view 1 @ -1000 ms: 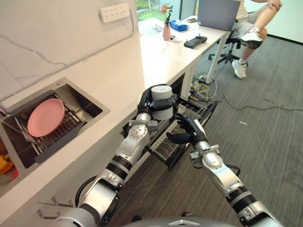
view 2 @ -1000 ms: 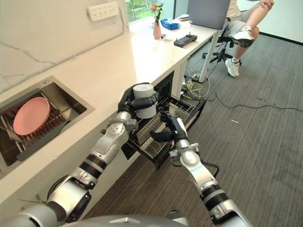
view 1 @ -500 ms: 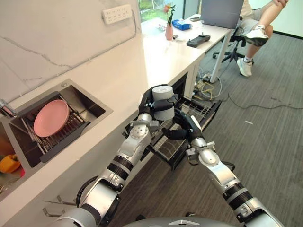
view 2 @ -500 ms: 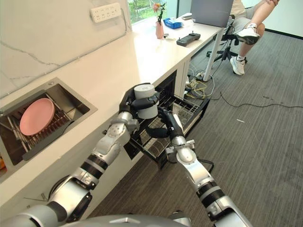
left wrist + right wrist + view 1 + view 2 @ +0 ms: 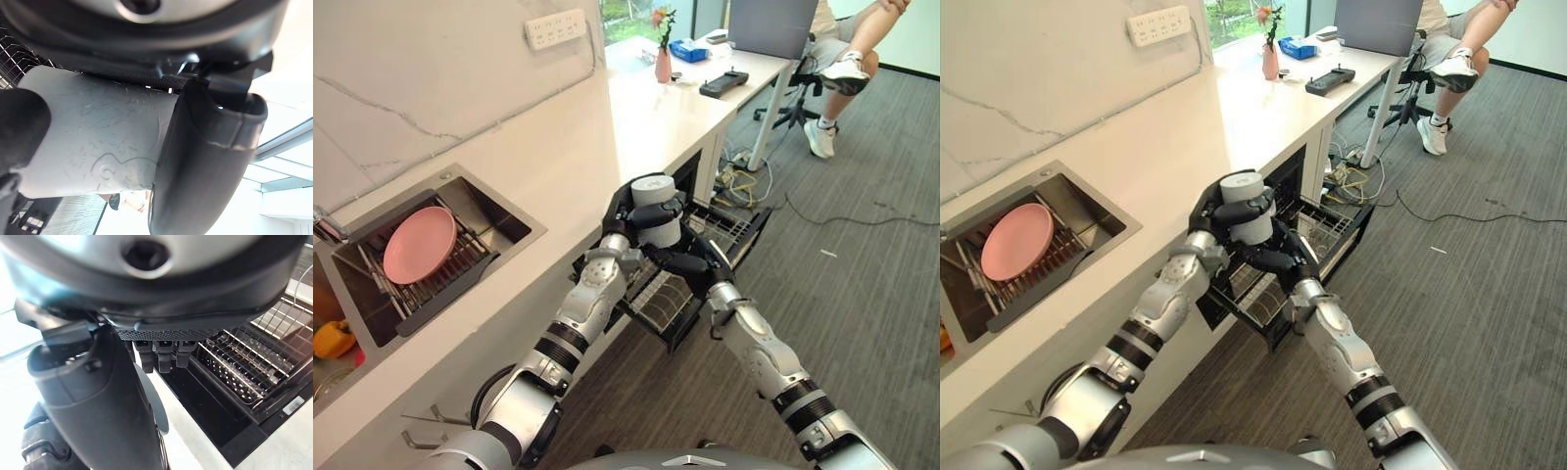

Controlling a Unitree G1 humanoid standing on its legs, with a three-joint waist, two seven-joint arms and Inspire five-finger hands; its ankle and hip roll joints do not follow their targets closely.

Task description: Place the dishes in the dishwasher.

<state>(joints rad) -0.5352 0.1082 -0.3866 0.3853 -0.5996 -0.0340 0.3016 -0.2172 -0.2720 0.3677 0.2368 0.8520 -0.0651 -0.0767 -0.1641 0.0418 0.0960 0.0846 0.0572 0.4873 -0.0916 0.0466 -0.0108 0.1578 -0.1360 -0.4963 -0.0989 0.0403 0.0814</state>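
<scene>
Above pulled-out rack [image 5: 710,230] | left hand [image 5: 628,211] grips cup [image 5: 654,209] | right hand [image 5: 683,262] beneath

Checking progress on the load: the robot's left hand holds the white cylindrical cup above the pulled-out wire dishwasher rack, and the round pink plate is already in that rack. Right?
Not quite. The round pink plate is still on the drying rack in the steel sink, as the left eye view shows. The rest stands: the left hand holds the white cylindrical cup above the pulled-out wire dishwasher rack.
</scene>
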